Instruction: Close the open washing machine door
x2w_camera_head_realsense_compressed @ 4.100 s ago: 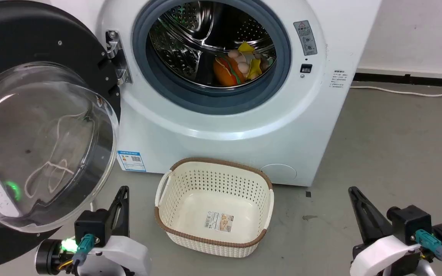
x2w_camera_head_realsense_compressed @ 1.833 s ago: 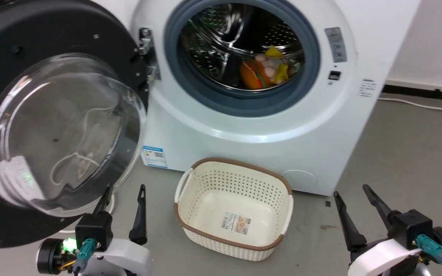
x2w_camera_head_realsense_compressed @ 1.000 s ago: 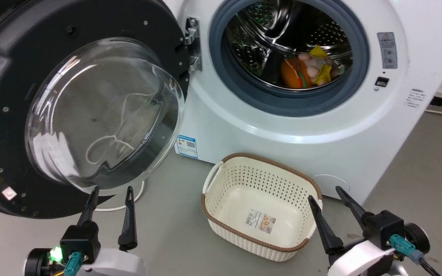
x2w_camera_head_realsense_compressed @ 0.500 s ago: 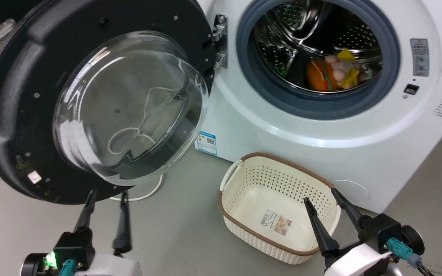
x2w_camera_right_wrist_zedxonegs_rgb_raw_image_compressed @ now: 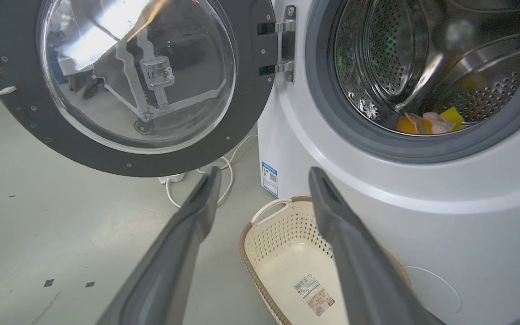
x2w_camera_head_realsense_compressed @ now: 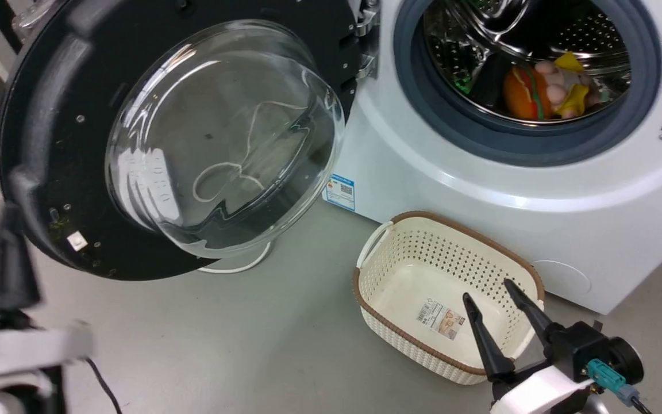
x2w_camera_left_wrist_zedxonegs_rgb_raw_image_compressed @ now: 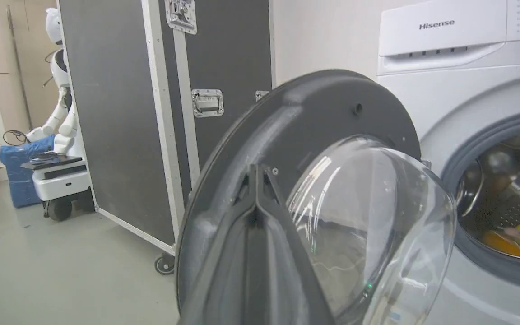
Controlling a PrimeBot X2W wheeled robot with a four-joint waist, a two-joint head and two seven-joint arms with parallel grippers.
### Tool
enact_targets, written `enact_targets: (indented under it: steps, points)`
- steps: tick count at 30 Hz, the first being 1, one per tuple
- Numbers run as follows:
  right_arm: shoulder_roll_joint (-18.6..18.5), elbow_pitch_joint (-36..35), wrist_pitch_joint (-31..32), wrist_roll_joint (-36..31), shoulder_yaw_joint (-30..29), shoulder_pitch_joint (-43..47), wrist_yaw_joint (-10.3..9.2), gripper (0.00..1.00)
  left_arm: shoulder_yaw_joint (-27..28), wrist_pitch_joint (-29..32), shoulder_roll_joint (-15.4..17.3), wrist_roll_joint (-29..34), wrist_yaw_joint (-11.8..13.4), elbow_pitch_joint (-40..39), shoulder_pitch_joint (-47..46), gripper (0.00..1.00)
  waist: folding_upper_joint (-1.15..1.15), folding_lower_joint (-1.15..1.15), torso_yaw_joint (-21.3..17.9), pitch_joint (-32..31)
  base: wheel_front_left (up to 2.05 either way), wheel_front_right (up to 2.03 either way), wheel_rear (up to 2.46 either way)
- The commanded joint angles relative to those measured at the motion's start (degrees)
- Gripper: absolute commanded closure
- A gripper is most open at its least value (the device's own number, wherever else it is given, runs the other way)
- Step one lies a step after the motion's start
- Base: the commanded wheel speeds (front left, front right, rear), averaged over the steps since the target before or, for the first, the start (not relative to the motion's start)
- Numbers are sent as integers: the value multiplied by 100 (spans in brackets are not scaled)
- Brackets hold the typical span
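The washing machine door point(x2w_camera_head_realsense_compressed: 49, 149) stands wide open on its hinge point(x2w_camera_head_realsense_compressed: 365, 40), its black rim around a bulging glass window point(x2w_camera_head_realsense_compressed: 222, 144). My left gripper point(x2w_camera_head_realsense_compressed: 6, 259) is blurred at the left edge, just below and left of the door's free edge. In the left wrist view the left gripper point(x2w_camera_left_wrist_zedxonegs_rgb_raw_image_compressed: 254, 169) is shut with nothing in it, its tips pointing at the door's inner rim point(x2w_camera_left_wrist_zedxonegs_rgb_raw_image_compressed: 314, 104) left of the glass; whether they touch is unclear. My right gripper point(x2w_camera_head_realsense_compressed: 486, 289) is open over the basket point(x2w_camera_head_realsense_compressed: 417, 351). It also shows open as the right gripper point(x2w_camera_right_wrist_zedxonegs_rgb_raw_image_compressed: 264, 171), with the door point(x2w_camera_right_wrist_zedxonegs_rgb_raw_image_compressed: 251, 108) ahead of it.
The white washer body point(x2w_camera_head_realsense_compressed: 480, 190) has a grey-ringed drum opening point(x2w_camera_head_realsense_compressed: 411, 98) with soft toys point(x2w_camera_head_realsense_compressed: 538, 86) inside. A white cable point(x2w_camera_head_realsense_compressed: 233, 267) lies under the door. A black wheeled flight case point(x2w_camera_left_wrist_zedxonegs_rgb_raw_image_compressed: 120, 113) and a white robot point(x2w_camera_left_wrist_zedxonegs_rgb_raw_image_compressed: 61, 113) stand left of the machine.
The camera has turned, shifting the whole picture right. My left gripper has shut and swung out to the left, up beside the door's free edge. The right gripper has opened.
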Motion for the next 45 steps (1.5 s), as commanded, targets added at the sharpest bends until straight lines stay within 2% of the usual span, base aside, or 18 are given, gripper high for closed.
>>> enact_targets:
  steps: [1,5,6,11,12,18,23,29,32,33,35,36,37,41,45]
  points:
    - [-2,-3,-58,-4,-8,-54,3,0,196,-64,130,-208,-64,95,-248,100,0,-1,54,45,0,0,0]
    - [2,-39,-92,-54,-1,-51,3,0,650,36,497,-970,-167,767,-920,100,0,-1,72,163,0,0,0]
    - [-10,-48,-105,-82,33,-88,4,0,904,426,748,-1590,-201,1360,-1452,100,0,-1,57,266,0,0,0]
    - [-39,-61,-132,-87,99,-204,4,0,1267,1293,1169,-2526,-178,2526,-2244,100,0,-1,-11,469,0,0,0]
    - [-76,-61,-155,-82,152,-263,4,0,1291,1649,1420,-2784,-210,3142,-2567,100,0,-1,-51,591,0,0,0]
    - [-153,-40,-202,-61,202,-374,4,0,1779,2802,1474,-4066,-119,4378,-3405,100,0,-1,-125,799,0,0,0]
    - [-165,-25,-259,-44,192,-445,4,0,2030,3651,1536,-4899,-262,4853,-3773,100,0,-1,-176,896,0,0,0]
    - [-149,71,-352,-6,182,-467,4,0,2096,4434,1649,-5512,-431,4763,-3622,100,0,-1,-185,845,0,0,0]
    - [-125,117,-391,20,147,-461,4,0,2060,4741,1588,-5735,-461,4545,-3429,100,0,-1,-180,763,0,0,0]
    - [-97,157,-418,42,110,-426,5,0,2006,5030,1445,-5940,-475,4223,-3168,100,0,-1,-167,663,0,0,0]
    - [-84,178,-424,49,99,-403,5,0,1969,5158,1356,-6017,-476,4038,-3010,100,0,-1,-169,600,0,0,0]
    - [-58,230,-436,63,88,-349,5,0,1870,5440,1164,-6177,-478,3623,-2680,100,0,-1,-178,457,0,0,0]
    - [-58,230,-436,63,88,-349,5,0,1870,5440,1164,-6177,-478,3623,-2680,100,0,-1,-178,457,0,0,0]
    - [-17,307,-454,83,43,-243,5,0,1759,5848,719,-6475,-474,2832,-2085,100,0,-1,-204,192,0,0,0]
    - [9,340,-466,110,-34,-149,5,0,1527,6287,234,-6684,-348,2027,-1488,100,0,-1,-281,-29,0,0,0]
